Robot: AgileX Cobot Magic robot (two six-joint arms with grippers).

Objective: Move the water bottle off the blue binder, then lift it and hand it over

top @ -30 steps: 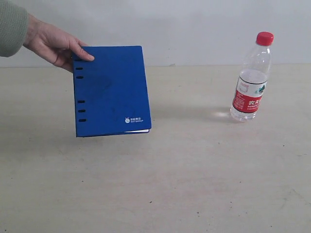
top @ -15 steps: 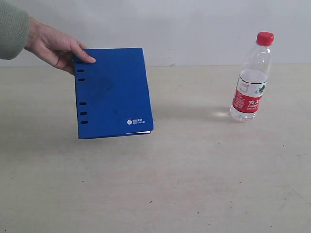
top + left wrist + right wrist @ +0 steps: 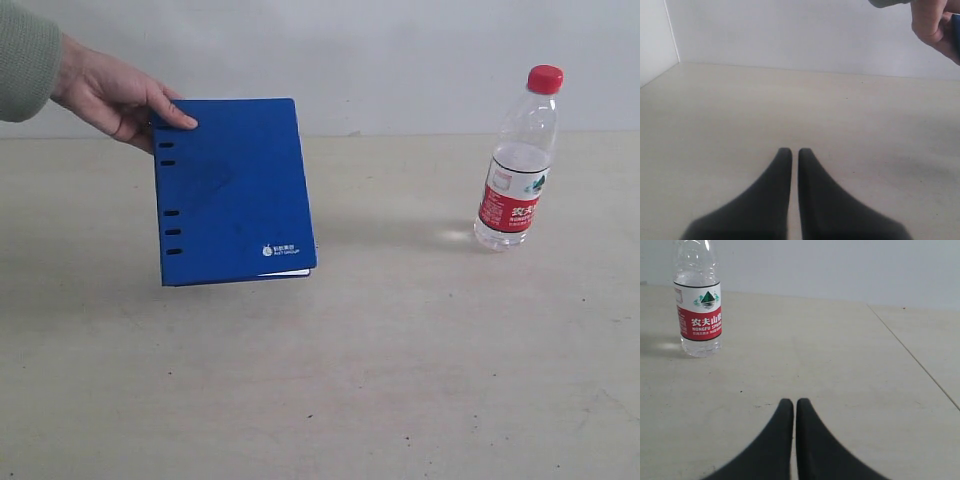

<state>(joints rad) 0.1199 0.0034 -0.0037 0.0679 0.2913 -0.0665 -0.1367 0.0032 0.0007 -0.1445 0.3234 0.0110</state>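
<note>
The blue binder [image 3: 232, 190] is held by a person's hand [image 3: 115, 95] at its top spine corner, tilted, on the left of the exterior view. The water bottle [image 3: 517, 160] stands upright on the table at the right, red cap up, apart from the binder; the right wrist view shows the water bottle [image 3: 698, 305] too. My left gripper [image 3: 791, 152] is shut with nothing in it, well above bare table. My right gripper [image 3: 790, 402] is shut and empty as well, well short of the bottle. Neither gripper appears in the exterior view.
A beige table [image 3: 400, 350] runs back to a white wall. The person's hand [image 3: 935, 25] shows in a corner of the left wrist view. A seam line [image 3: 912, 357] crosses the table in the right wrist view.
The hand has shifted the binder slightly to the right. The bottle has stayed put.
</note>
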